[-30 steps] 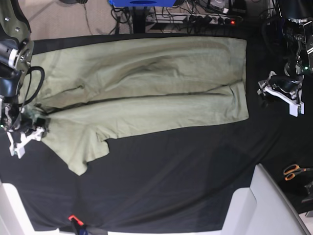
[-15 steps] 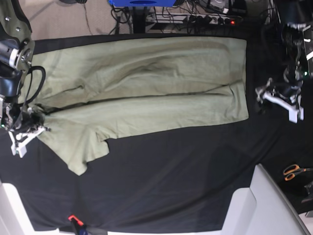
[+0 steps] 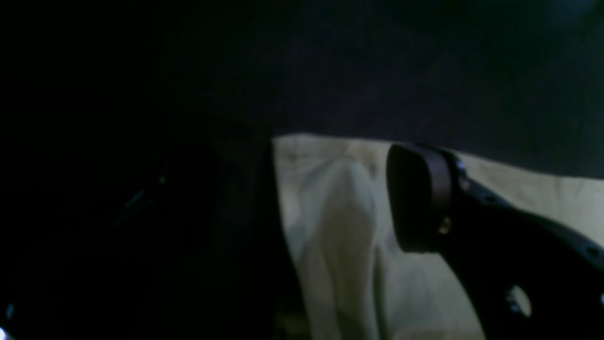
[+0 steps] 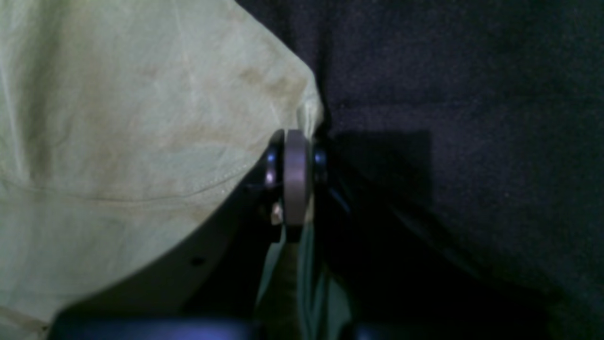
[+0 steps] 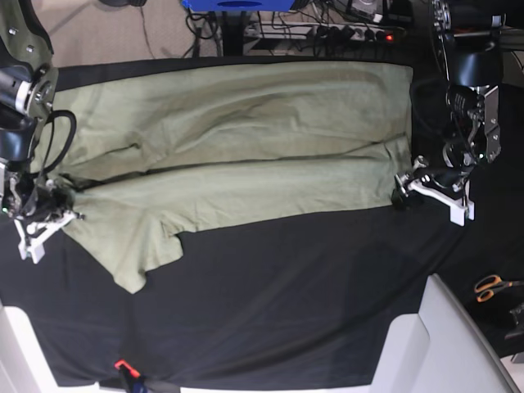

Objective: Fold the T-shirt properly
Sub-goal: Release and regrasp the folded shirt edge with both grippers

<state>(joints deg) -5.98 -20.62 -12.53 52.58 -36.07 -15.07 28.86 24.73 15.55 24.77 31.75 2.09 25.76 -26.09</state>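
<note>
On the bench, over the black cloth (image 5: 270, 303), you have the T-shirt (image 5: 237, 155) spread flat and lengthwise, one sleeve (image 5: 135, 250) sticking out toward the near edge at the base view's left. Your right end effector (image 5: 51, 214) sits at that left end of the shirt, its jaws pinched tight on the fabric edge; in the right wrist view you can see the cloth caught between the closed pads (image 4: 296, 177), with a stitched seam running just beside them. Your left end effector (image 5: 407, 187) is at the opposite end, at the shirt's lower corner, with its jaws standing apart. In the left wrist view a raised fold of the shirt (image 3: 344, 222) lies between the two fingers, and one dark pad (image 3: 415, 198) sits just beside it. Orange-handled scissors (image 5: 491, 286) lie well apart at the base view's right edge.
</note>
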